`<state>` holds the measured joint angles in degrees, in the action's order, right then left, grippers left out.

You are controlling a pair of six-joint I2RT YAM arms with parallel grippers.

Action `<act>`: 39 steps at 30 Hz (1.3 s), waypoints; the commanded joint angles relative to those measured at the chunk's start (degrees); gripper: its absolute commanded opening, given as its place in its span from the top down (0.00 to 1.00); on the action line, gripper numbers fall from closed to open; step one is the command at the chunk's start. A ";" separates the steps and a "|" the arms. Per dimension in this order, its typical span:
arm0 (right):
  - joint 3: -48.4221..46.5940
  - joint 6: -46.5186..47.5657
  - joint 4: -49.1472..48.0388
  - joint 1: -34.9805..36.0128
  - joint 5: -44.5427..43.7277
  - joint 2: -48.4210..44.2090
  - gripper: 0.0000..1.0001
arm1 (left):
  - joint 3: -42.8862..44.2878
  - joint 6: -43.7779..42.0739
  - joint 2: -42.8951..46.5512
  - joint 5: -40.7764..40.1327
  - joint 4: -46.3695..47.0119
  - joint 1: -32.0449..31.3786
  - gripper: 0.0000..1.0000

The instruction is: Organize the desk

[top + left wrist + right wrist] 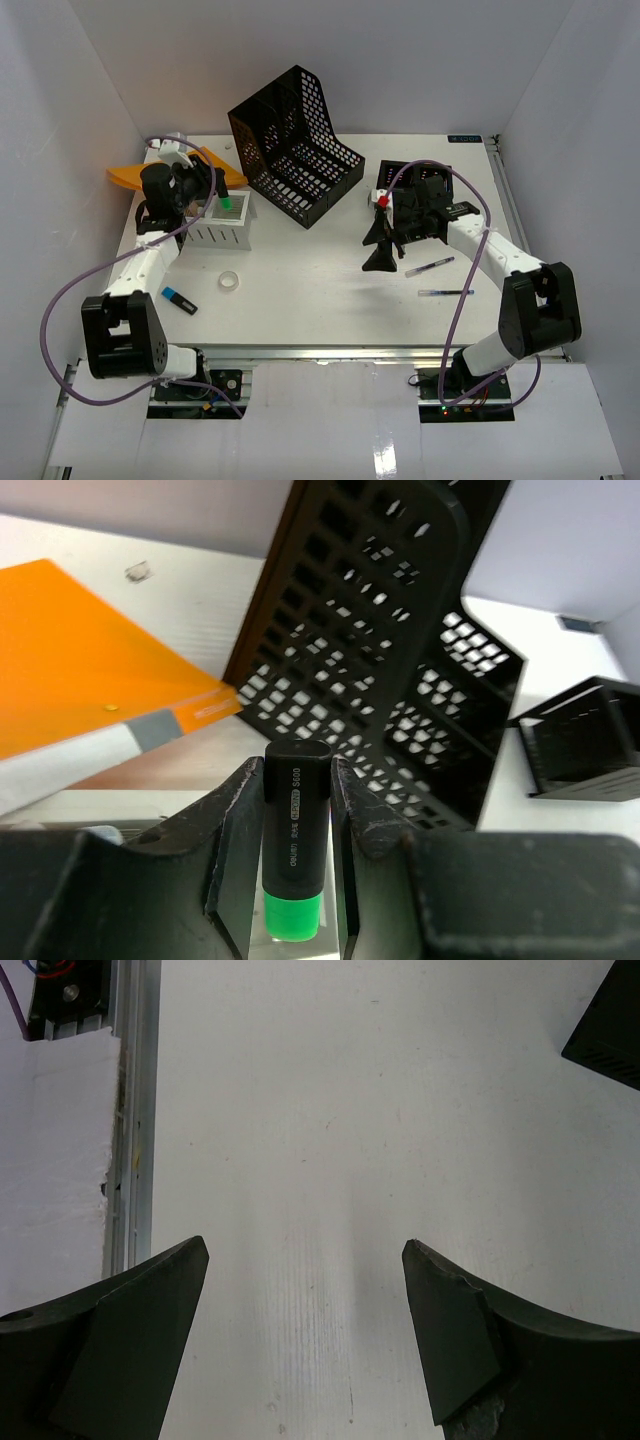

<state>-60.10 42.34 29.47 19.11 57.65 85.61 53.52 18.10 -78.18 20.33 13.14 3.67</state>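
The white desk (320, 300) has a silvery rail (330, 350) along its front edge. My left gripper (222, 196) is shut on a black highlighter with a green cap (227, 202), held over a small white mesh bin (222, 236) at the left. In the left wrist view the highlighter (296, 830) stands between the fingers (235, 820), green end down. My right gripper (378, 252) is open and empty over the middle right of the desk. In the right wrist view its fingertips (190, 1260) are wide apart over bare desk (300, 1110).
A black perforated file organiser (295, 145) stands at the back centre, with an orange folder (135, 176) at the far left. A black box (425, 180) sits behind the right gripper. A tape roll (229, 281), a blue-and-black item (179, 300) and two pens (430, 267) (446, 293) lie near the front.
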 commanded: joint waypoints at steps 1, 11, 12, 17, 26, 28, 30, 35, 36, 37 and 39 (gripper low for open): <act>-0.16 1.59 0.25 -0.36 0.39 1.42 0.15 | 1.77 -4.40 -1.92 -3.22 4.38 -0.53 1.00; -0.02 2.15 0.34 -0.76 -0.31 2.19 0.15 | -0.74 -4.46 -3.57 -2.40 5.90 -1.93 0.86; -0.02 2.19 0.38 -0.80 -0.43 2.19 0.15 | -1.34 -4.41 -3.14 -2.40 5.81 -1.97 0.82; -0.02 2.22 0.41 -1.44 -0.41 1.96 0.15 | -2.89 -4.50 -1.49 -2.61 4.83 -2.38 0.66; -0.02 2.21 0.58 -2.13 -0.17 1.26 0.15 | -5.40 -4.77 2.58 -3.09 3.50 -2.53 0.37; -0.02 2.18 0.58 -2.19 -0.17 1.05 0.15 | -5.83 -4.65 3.94 -2.93 3.21 -2.53 0.31; -0.03 2.22 0.68 -2.24 -0.17 0.67 0.15 | -6.05 -4.55 6.30 -2.71 2.26 -2.61 0.29; -0.20 2.66 1.20 -2.33 -0.52 -0.36 0.15 | -7.89 -1.98 15.51 -5.60 -6.87 -2.53 0.22; -0.20 2.75 1.29 -2.33 -0.61 -0.54 0.15 | -7.97 -1.01 18.07 -6.84 -7.04 -2.53 0.22; -0.29 2.84 1.46 -2.33 -0.61 -0.79 0.15 | -9.73 0.09 22.95 -8.28 -10.48 -2.53 0.15; -0.70 3.17 2.13 -2.33 -0.53 -1.21 0.15 | -12.15 3.74 29.12 -12.68 -17.38 -2.45 0.07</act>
<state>-60.10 44.03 30.08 17.19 56.71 86.93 44.76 16.21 -60.20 14.76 7.81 1.37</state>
